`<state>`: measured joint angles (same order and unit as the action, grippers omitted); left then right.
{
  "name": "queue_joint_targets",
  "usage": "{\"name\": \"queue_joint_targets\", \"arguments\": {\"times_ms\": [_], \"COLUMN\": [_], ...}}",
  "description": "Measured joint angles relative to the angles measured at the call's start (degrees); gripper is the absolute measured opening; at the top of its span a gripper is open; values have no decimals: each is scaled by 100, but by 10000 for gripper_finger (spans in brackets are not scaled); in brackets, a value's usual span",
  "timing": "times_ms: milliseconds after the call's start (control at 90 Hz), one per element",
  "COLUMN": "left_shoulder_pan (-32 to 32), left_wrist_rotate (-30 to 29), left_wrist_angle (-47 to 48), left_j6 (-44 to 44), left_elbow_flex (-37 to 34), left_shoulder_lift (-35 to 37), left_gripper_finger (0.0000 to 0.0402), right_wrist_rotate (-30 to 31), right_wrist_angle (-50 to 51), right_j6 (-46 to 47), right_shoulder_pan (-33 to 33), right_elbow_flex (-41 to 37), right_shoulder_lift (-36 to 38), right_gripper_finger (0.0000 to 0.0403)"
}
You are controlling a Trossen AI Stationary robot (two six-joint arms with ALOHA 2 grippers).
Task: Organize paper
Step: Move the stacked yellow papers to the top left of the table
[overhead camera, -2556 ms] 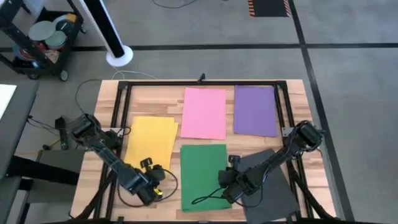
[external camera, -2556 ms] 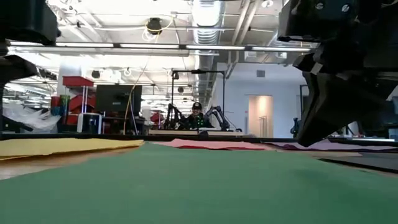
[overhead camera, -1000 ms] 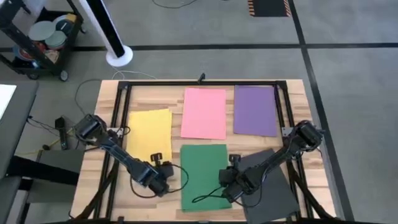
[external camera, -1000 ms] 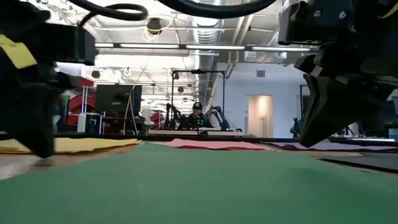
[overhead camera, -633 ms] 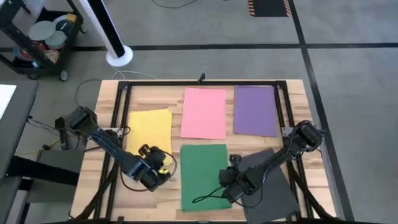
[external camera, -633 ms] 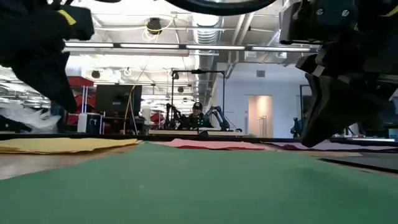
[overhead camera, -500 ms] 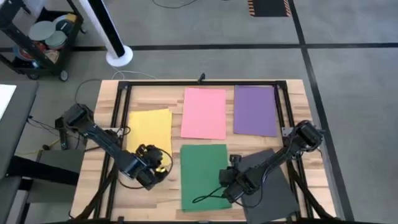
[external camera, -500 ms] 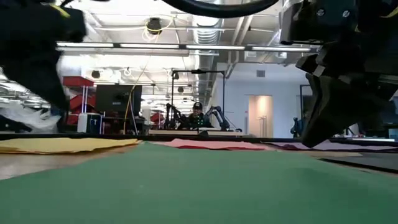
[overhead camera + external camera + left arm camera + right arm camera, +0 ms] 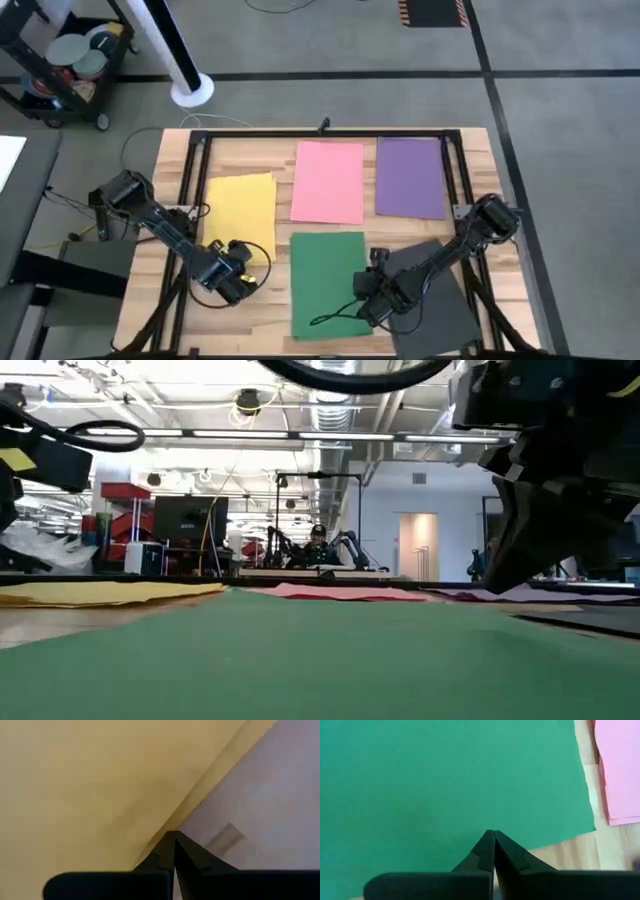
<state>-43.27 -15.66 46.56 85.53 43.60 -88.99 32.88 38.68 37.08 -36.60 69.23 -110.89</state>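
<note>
Five sheets of paper lie flat on the wooden table: yellow (image 9: 240, 208) at the left, pink (image 9: 328, 180) and purple (image 9: 411, 177) at the far side, green (image 9: 327, 283) at the near middle, black (image 9: 435, 292) at the near right. My left gripper (image 9: 232, 276) is shut and hangs raised over the yellow sheet's near edge (image 9: 150, 840). My right gripper (image 9: 493, 833) is shut over the green sheet (image 9: 445, 785), close to its right edge. My right gripper comes down slanting from the table's right, its shut fingertips (image 9: 492, 582) reaching the green sheet's surface near its right edge (image 9: 362, 290). The sheet lies flat on the table. Whether the tips touch it, I cannot tell.
A black metal frame (image 9: 320, 133) runs along the table's far and side edges. Loose cables (image 9: 335, 318) trail from both wrists over the near part of the table. Bare wood (image 9: 265, 320) shows between the yellow and green sheets.
My left gripper has risen off the table beside the green sheet's left edge and gone toward the table's left edge, ending over the yellow sheet's near edge. My right gripper and the other sheets have kept still, but the yellow sheet has shifted toward the table's far left.
</note>
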Motion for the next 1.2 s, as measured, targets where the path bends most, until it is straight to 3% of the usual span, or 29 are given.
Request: {"name": "queue_joint_targets", "arguments": {"times_ms": [211,467,1200], "left_shoulder_pan": [-50,-13,122], "left_wrist_rotate": [124,-22,-551], "left_wrist_angle": [95,55,744], "left_j6": [5,48,212], "left_elbow_flex": [-99,-414,-493], "left_shoulder_lift": [61,76,37], "left_gripper_finger": [0,0,0], "right_wrist_rotate": [2,7,9], "right_wrist_angle": [-4,-4,-5], "right_j6": [0,-2,-2], "right_shoulder_pan": [0,-3,37], "right_elbow_flex": [0,0,0], "right_shoulder_lift": [0,0,0], "right_gripper_finger": [0,0,0]}}
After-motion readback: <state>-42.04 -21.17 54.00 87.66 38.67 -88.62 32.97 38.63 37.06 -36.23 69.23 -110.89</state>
